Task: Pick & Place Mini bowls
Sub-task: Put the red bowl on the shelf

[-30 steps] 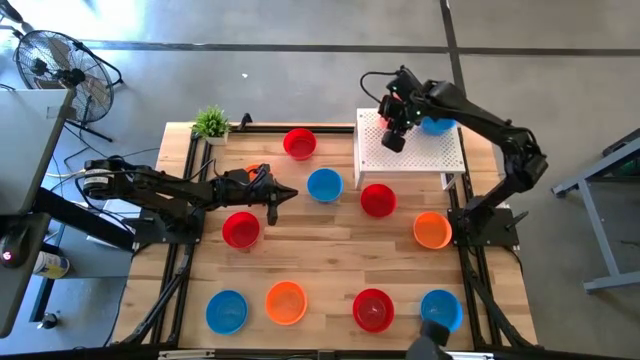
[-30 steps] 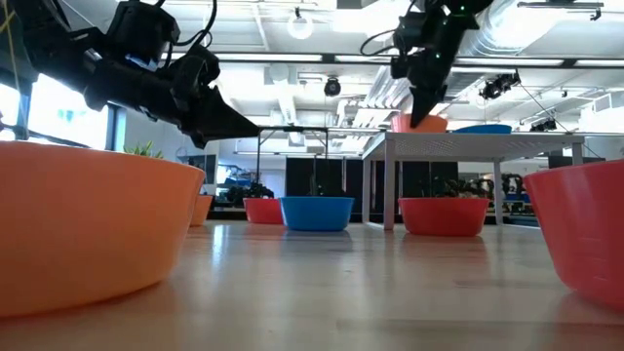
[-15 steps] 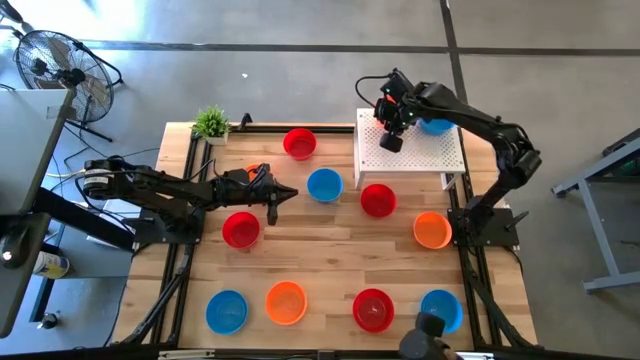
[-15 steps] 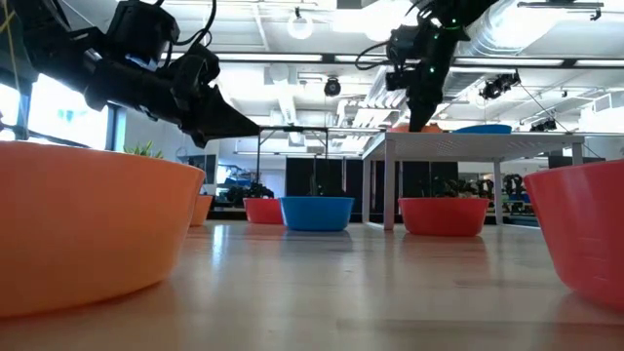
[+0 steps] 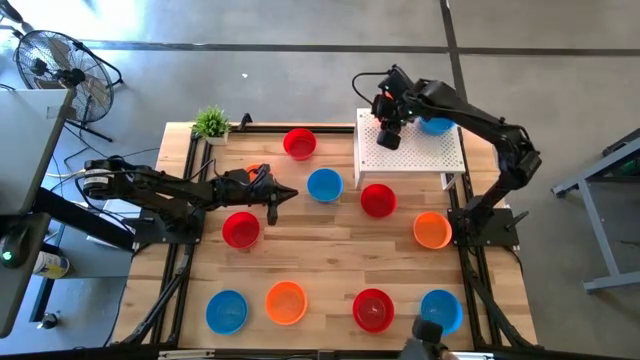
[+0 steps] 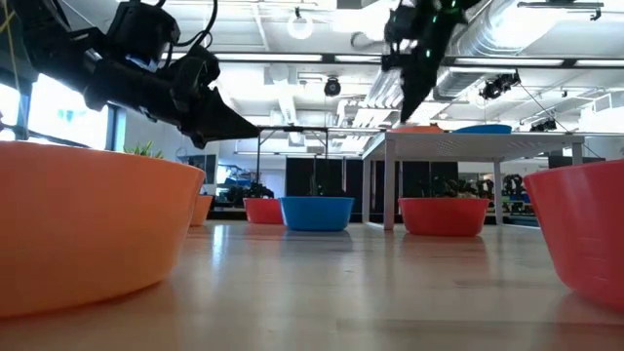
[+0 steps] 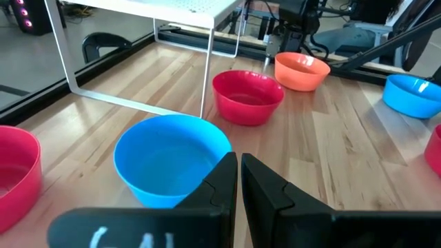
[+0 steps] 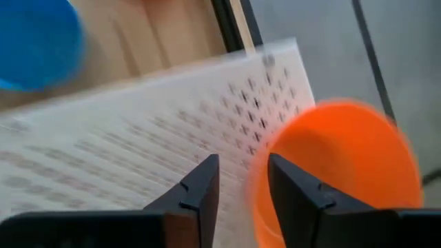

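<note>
Two bowls, orange [image 8: 344,162] and blue [image 5: 437,125], are set on the stand [image 5: 420,152]; ten lie on the table [image 5: 330,255] beside it; right gripper [image 8: 241,180] open over the stand, left gripper [image 7: 238,180] closed, empty.

Light planked wooden tabletop [image 5: 330,245]: smooth, satin sheen, visible grain. Small round red, orange and blue plastic bowls [image 7: 171,160]: solid colour, glossy, smooth. White box-shaped stand [image 5: 425,152]: perforated top, matt, on thin white metal legs. Black metal frame rails [image 5: 182,250] along the tabletop edges: matt. Two dark robot arms [image 5: 165,187]: matt black.
</note>
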### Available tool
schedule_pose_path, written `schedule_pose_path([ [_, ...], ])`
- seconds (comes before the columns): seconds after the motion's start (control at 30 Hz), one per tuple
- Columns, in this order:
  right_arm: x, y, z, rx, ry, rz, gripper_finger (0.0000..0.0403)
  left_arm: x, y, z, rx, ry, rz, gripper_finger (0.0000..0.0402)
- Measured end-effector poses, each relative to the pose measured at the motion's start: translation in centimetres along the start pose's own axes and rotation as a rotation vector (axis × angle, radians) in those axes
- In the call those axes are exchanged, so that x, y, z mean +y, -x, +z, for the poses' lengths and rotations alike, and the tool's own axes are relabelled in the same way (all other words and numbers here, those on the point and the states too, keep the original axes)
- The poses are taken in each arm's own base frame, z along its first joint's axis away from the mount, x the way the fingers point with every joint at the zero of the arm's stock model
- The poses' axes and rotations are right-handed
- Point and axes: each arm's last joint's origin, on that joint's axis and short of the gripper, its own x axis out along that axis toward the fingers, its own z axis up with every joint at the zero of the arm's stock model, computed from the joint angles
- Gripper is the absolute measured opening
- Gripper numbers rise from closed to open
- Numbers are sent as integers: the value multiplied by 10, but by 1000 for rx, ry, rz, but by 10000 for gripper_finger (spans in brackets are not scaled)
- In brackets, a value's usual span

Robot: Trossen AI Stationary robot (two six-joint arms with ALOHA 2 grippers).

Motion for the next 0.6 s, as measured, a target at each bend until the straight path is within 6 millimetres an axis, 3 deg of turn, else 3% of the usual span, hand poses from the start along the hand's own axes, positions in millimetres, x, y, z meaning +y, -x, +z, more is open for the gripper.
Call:
schedule_pose_path([
  [0.1,18,24,3,-97,7,48,101,0,0,0,0,0,0,21],
  [0.2,44,36,-1,-197,37,97,62,0,0,0,0,-1,0,21],
  [0.33,84,40,-18,-323,56,138,8,0,0,0,-4,-18,0,21],
  [0.6,160,39,-63,-490,-72,210,6,0,0,2,-17,-18,-2,21],
])
